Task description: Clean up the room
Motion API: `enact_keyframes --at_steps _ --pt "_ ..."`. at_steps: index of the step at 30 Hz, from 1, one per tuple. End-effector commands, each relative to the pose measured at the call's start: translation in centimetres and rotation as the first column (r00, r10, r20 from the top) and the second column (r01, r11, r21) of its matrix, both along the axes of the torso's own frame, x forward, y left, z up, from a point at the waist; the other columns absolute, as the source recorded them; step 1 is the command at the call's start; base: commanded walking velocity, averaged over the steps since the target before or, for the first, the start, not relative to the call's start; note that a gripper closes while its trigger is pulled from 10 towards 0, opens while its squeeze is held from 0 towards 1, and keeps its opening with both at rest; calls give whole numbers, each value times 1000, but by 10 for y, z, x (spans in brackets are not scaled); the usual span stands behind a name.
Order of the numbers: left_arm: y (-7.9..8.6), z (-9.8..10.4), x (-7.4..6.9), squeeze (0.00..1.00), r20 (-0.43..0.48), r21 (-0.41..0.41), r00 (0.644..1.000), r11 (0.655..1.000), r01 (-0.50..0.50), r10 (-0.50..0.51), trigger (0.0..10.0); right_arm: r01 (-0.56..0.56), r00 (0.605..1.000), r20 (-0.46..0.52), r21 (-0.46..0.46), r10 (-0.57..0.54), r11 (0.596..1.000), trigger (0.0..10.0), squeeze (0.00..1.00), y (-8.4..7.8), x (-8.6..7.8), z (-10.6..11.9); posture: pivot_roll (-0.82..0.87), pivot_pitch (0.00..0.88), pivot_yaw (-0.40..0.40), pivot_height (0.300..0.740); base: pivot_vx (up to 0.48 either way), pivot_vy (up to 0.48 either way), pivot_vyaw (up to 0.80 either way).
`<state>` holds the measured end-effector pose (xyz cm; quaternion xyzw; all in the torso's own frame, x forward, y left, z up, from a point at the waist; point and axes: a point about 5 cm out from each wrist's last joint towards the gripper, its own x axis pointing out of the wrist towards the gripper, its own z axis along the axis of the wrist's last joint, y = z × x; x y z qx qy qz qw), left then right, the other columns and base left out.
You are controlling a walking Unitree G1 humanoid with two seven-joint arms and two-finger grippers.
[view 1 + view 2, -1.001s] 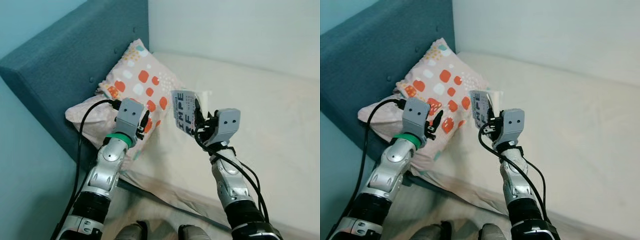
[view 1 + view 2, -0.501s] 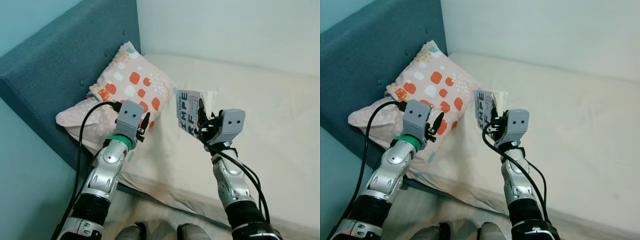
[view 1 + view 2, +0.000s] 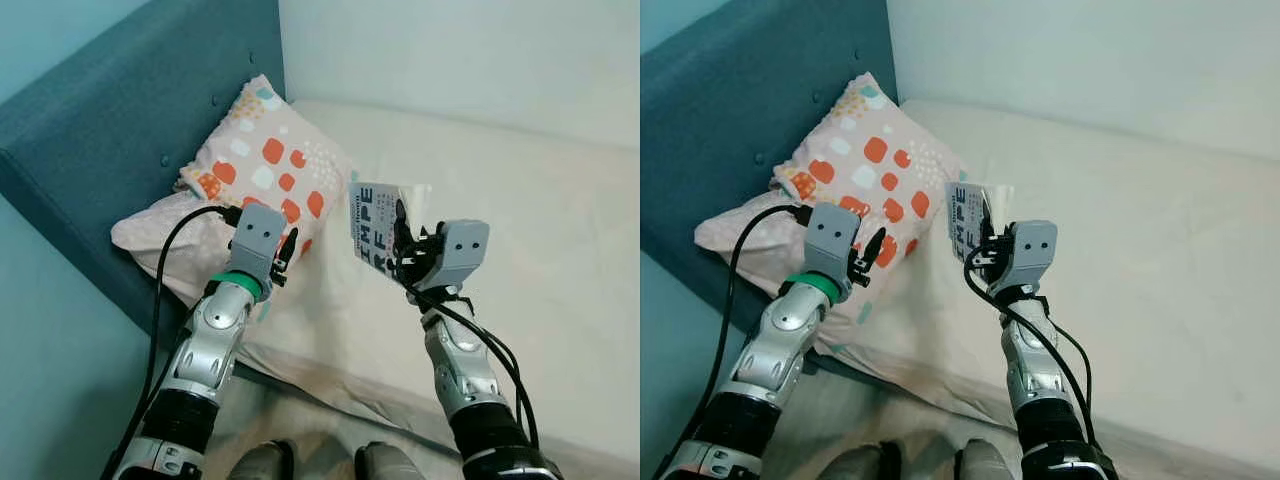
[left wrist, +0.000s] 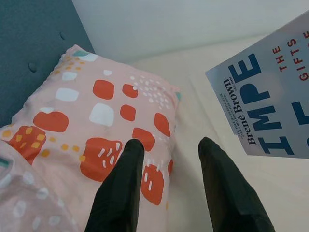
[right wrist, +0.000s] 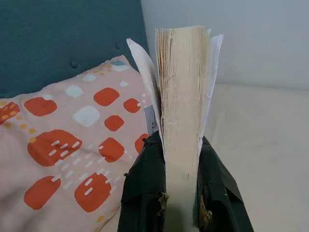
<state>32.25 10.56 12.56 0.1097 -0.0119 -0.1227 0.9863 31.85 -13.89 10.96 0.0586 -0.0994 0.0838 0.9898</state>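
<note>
My right gripper (image 3: 402, 243) is shut on a paperback book (image 3: 373, 224) with a grey cover and large blue letters, held upright above the cream bed (image 3: 540, 230). In the right wrist view the book's page edges (image 5: 181, 111) stand between the two black fingers (image 5: 142, 191). My left gripper (image 3: 290, 250) hangs open over the lower edge of a pink pillow (image 3: 260, 175) with orange and white patches. In the left wrist view its fingers (image 4: 123, 186) are spread apart with nothing between them, above the pillow (image 4: 87, 125), and the book's cover (image 4: 270, 106) shows to one side.
A teal padded headboard (image 3: 110, 130) runs behind the pillow on the left. A pale wall (image 3: 480, 50) borders the bed at the back. The wide cream mattress stretches to the right. The robot's feet (image 3: 320, 462) stand on the floor at the bed's near edge.
The camera has shifted slightly, so the whole scene sits a little differently. Both grippers keep their poses and the book stays held in the right one.
</note>
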Motion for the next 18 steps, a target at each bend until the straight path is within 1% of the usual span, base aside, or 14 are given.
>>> enact_keyframes --at_steps 1,9,11,12,13,14,15,16,17,18 --pt "2 -8 -3 0 -34 11 999 1000 -1 1 10000 -12 1000 8 24 12 1000 10000 0 0 -2 1 -34 30 81 640 0 0 0" --pt "1 -8 -3 0 -36 12 999 1000 3 -3 10000 -10 1000 10 40 10 999 10000 0 -1 -2 2 -36 32 85 610 0 0 0" --pt "1 -9 -3 0 -37 13 999 1000 5 -4 10000 -15 1000 16 80 14 997 10000 0 -2 -3 4 -36 34 88 605 0 0 0" --pt "1 -9 -3 0 -37 14 999 1000 5 -5 10000 -22 1000 18 122 20 992 10000 0 -1 -3 6 -36 35 90 605 0 0 0" --pt "1 -9 -3 0 -38 15 999 1000 6 -5 10000 -33 999 18 187 30 982 10000 0 -1 -2 9 -36 35 90 605 0 0 0" --pt "2 -9 -3 0 -38 17 999 1000 7 -6 10000 -67 998 25 305 62 950 10000 0 0 -3 14 -35 37 91 605 0 0 0" --pt "2 -9 -3 0 -39 18 999 1000 7 -6 10000 -97 995 37 382 89 919 10000 0 1 -3 19 -35 37 91 605 0 0 0" --pt "2 -9 -3 0 -39 18 999 1000 7 -6 10000 -97 995 37 382 89 919 10000 0 1 -3 19 -35 37 91 605 0 0 0" --pt "2 -9 -3 0 -39 19 999 1000 7 -7 10000 -131 991 59 461 117 878 10000 0 1 -4 24 -35 38 92 605 0 0 0" --pt "2 -9 -3 0 -39 19 999 1000 7 -7 10000 -131 991 59 461 117 878 10000 0 1 -4 24 -35 38 92 605 0 0 0"
